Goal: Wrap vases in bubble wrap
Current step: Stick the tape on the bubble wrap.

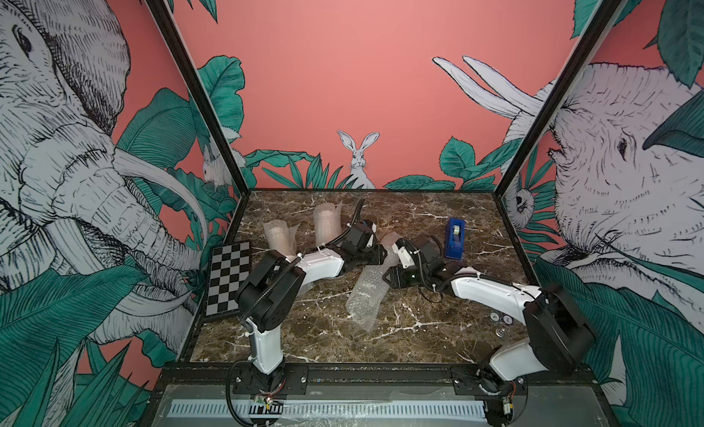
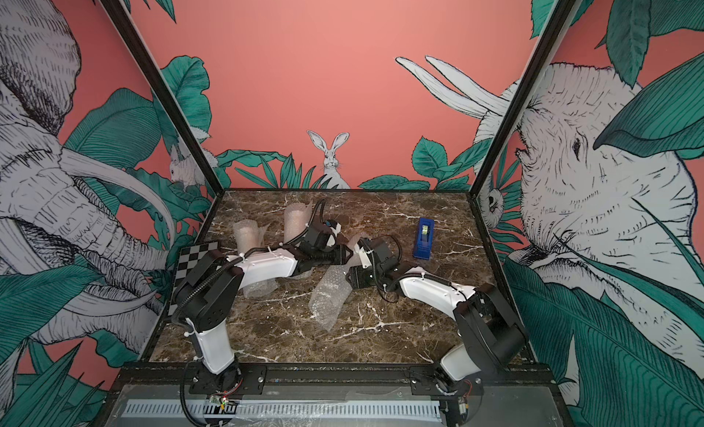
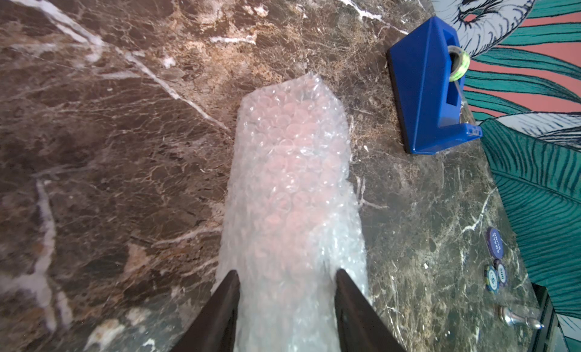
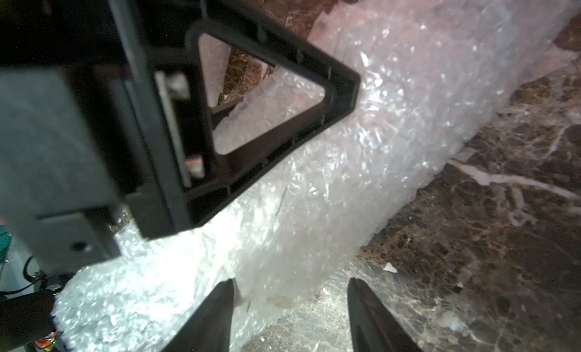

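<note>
Currently in hand: bubble-wrapped bundle, lying slantwise at frame centre in both top views; contents hidden by the wrap.
Left gripper: clamped across the bundle near its upper end.
Right gripper: jaws apart at the bundle's side edge, nothing gripped.
Other stock: shorter wrapped vase and taller wrapped vase, lying flat, upper left of the table.
Step, as judged: closing the roll on the last vase.
Next move calls for: right jaws pinching the loose edge, then tape from the tape dispenser, right of centre.
Surface: brown marble table; checkerboard at left edge, chips lower right.
Room: pink jungle mural on three walls.
</note>
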You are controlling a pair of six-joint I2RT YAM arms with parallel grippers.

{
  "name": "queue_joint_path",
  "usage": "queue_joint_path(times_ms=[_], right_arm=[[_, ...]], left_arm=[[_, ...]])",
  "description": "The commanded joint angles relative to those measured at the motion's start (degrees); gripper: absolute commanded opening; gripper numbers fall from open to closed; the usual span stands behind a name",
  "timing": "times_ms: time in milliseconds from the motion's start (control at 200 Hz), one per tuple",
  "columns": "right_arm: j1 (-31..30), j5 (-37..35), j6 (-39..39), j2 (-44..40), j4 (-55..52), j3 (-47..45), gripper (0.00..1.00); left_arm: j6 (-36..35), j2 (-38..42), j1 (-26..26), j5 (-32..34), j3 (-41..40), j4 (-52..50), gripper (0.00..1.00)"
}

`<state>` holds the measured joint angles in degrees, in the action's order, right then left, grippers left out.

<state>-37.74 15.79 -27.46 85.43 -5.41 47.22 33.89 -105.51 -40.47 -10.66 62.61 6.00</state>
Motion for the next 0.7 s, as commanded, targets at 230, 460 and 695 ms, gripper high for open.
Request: queue_joint_path(times_ms=[230,460,695], right_arm=[[-0.4,0.9,0.3,0.3,2.7,1.5,0.57],[-0.4,-3.0,0.8,-4.5,-0.2,-0.2,0.55],[-0.6,-4.2,1.5,-1.0,-1.2,0.3,0.5]], left_arm=[[0.4,0.1,-0.7,0.2,-2.4,-6.5,0.5],[0.3,0.0,-0.7,0.2,-2.3,-6.5,0.5],[0.4,0.1,-0.7,0.1,-2.1,-6.6,0.5]])
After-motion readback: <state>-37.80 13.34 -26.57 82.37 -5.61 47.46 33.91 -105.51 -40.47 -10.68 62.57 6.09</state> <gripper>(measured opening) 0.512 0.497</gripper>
